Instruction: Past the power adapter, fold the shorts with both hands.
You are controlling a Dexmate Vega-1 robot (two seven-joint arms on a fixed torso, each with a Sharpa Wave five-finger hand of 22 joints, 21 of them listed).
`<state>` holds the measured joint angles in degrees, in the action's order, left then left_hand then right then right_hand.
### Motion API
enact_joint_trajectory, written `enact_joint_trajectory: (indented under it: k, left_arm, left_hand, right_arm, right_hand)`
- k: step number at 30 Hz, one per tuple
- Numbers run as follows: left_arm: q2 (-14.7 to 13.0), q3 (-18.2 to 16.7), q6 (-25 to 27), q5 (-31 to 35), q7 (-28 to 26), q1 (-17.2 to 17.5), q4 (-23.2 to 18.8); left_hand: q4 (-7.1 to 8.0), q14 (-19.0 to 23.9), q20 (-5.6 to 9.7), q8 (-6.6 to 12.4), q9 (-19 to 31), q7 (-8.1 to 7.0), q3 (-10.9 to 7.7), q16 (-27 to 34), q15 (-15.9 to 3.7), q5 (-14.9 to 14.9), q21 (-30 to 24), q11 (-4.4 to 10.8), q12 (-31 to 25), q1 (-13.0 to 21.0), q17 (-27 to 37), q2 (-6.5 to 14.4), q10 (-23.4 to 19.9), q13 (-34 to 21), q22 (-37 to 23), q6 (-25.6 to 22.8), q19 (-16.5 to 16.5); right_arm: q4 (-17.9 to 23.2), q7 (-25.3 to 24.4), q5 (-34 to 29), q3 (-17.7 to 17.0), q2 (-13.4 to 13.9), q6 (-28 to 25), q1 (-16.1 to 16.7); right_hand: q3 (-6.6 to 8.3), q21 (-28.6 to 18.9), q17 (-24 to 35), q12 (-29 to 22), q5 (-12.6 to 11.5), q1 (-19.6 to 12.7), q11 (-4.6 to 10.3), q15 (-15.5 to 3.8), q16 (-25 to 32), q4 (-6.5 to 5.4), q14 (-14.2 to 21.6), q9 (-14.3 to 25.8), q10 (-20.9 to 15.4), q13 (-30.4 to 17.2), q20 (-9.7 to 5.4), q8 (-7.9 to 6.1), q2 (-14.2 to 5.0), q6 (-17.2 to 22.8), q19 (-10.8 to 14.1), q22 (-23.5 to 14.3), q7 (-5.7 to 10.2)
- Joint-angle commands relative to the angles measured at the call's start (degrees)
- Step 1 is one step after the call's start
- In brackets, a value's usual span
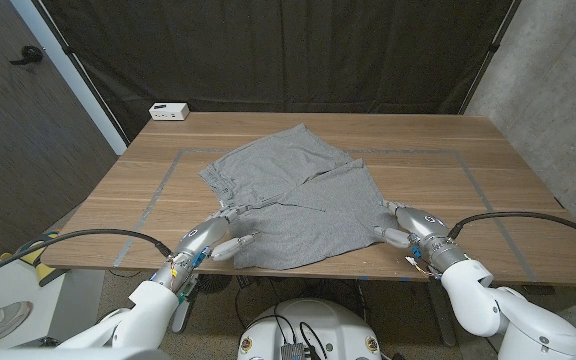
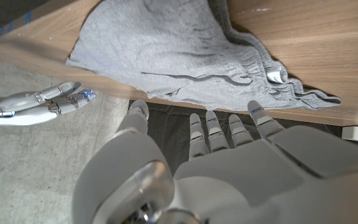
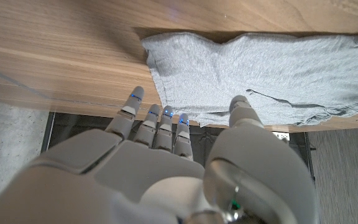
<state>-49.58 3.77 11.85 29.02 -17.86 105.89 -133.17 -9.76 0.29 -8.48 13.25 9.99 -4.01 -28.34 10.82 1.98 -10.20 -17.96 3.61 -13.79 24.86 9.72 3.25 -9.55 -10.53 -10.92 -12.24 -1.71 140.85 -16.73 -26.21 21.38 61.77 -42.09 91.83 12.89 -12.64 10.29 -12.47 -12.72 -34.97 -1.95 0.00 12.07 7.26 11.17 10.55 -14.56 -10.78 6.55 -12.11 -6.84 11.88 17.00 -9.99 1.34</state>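
Honestly nothing readable here. The shorts (image 2: 185,56) have a small white tag (image 2: 277,75) at the waistband, right of centre in the left wrist view (way too tiny and blurry to make out any print).

Wooden table (image 1: 488,160), plank grain running side to side, a faint taped rectangle (image 1: 463,153) marked on its top. Grey shorts (image 1: 298,195) lie spread directly on the wood, rumpled, waistband toward the far left, one leg hem reaching the near edge. At the far left corner sits a small white power adapter (image 1: 169,111), well apart from the cloth. From the left wrist view, a fold runs across the fabric.
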Motion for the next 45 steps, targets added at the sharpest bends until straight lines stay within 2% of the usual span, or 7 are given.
enact_joint_trajectory:
  k: [1,11,17,25,33,39,45]
  left_arm:
    - [-2.77,1.91,5.70,6.39,2.41,-0.84,-1.52]
    - [-4.74,3.36,10.61,11.06,3.91,-1.10,-3.06]
    - [-5.98,5.15,14.36,15.68,4.55,-1.51,-3.98]
    - [-7.10,7.97,18.87,21.29,5.64,-2.58,-4.66]
    - [-9.77,12.64,25.69,28.22,15.97,-6.07,-6.68]
    - [-11.67,13.37,27.00,27.66,21.70,-7.90,-7.89]
    - [-12.91,15.38,28.58,28.47,26.72,-10.36,-8.44]
  left_hand:
    - [-0.65,0.83,0.02,0.28,0.33,-0.08,-0.22,0.30,-0.07,-0.50,-0.38,0.19,-0.34,1.68,0.18,-0.39,-1.22,-0.26,0.00,-1.15,1.01]
    - [-1.00,1.89,0.08,0.76,0.37,-0.12,-0.51,0.29,-0.24,-1.07,-0.42,0.58,-0.27,5.54,0.17,-1.88,-2.50,-0.31,0.13,-3.82,2.73]
    - [-1.06,2.81,0.40,0.98,0.39,-0.42,-0.59,0.42,-0.45,-1.44,-0.52,0.92,-0.36,7.75,0.17,-2.77,-3.50,-0.35,0.17,-5.15,3.84]
    - [-0.83,4.69,2.41,1.49,0.45,-1.06,-0.47,0.55,-1.43,-2.10,-1.05,1.30,-0.31,12.31,0.22,-4.49,-5.02,-0.41,-0.38,-8.37,5.72]
    - [-0.34,5.30,2.85,1.90,0.51,-1.12,0.19,0.22,-1.65,-2.49,-1.53,1.24,-0.06,15.02,0.25,-5.66,-5.92,-0.44,-0.93,-11.84,6.52]
    - [0.43,4.53,2.05,1.04,0.55,-0.70,1.82,-0.13,-0.79,-2.54,-1.09,0.61,0.63,14.28,0.32,-7.52,-4.75,-0.49,-1.19,-11.47,5.13]
    - [1.11,4.18,2.13,1.77,0.64,0.57,3.36,-0.18,-0.84,-2.89,-1.11,0.61,0.80,13.78,0.37,-8.64,-4.75,-0.55,-1.46,-15.61,4.88]
  right_arm:
    - [0.21,-1.51,-3.76,5.66,0.62,-5.15,-2.03]
    - [-2.19,-2.04,-8.55,11.76,-0.79,-8.35,-5.77]
    - [-4.62,-2.46,-11.76,14.65,-1.80,-9.11,-7.94]
    - [-6.95,-2.87,-15.20,17.01,-3.14,-10.01,-9.48]
    - [-7.83,-0.82,-15.69,18.04,-3.85,-11.24,-10.47]
    - [-8.08,-0.24,-16.81,18.81,-3.95,-11.75,-11.12]
    - [-8.39,0.11,-15.74,18.44,-4.21,-11.33,-11.31]
  right_hand:
    - [0.37,-0.34,0.01,-0.04,-0.68,-1.70,0.12,-0.26,-0.04,1.01,1.18,0.11,-0.95,-0.25,-0.10,-0.49,0.06,1.49,1.04,-0.15,-0.08]
    - [2.03,-0.52,0.05,-0.17,-2.51,-7.89,0.96,-2.22,0.13,3.19,4.51,0.10,-3.83,-0.30,-0.28,-0.65,1.51,4.05,3.68,-0.18,0.41]
    - [3.70,-0.67,0.29,-0.47,-3.84,-13.39,1.69,-3.95,0.57,3.24,7.26,0.10,-6.63,-0.41,-1.21,-1.14,1.54,7.13,5.55,-0.26,1.42]
    - [4.45,-1.04,0.93,-0.77,-4.34,-16.99,2.75,-5.58,1.63,2.74,10.04,0.09,-9.41,-0.54,-2.93,-1.65,0.54,10.40,7.62,-0.35,2.33]
    - [4.62,-0.93,1.10,-0.51,-4.39,-19.28,3.50,-6.32,1.76,2.96,10.38,0.09,-9.94,-0.61,-3.41,-1.47,0.51,11.09,7.87,-0.40,2.93]
    - [4.41,-0.86,1.19,-0.35,-4.33,-19.89,3.68,-6.35,1.81,2.81,10.41,0.10,-10.02,-0.64,-3.46,-1.24,0.71,11.01,7.92,-0.42,3.01]
    - [4.13,-0.79,1.27,-0.23,-4.28,-20.22,3.78,-6.51,1.83,2.64,10.36,0.10,-10.11,-0.66,-3.52,-1.14,0.93,11.15,7.91,-0.44,3.06]
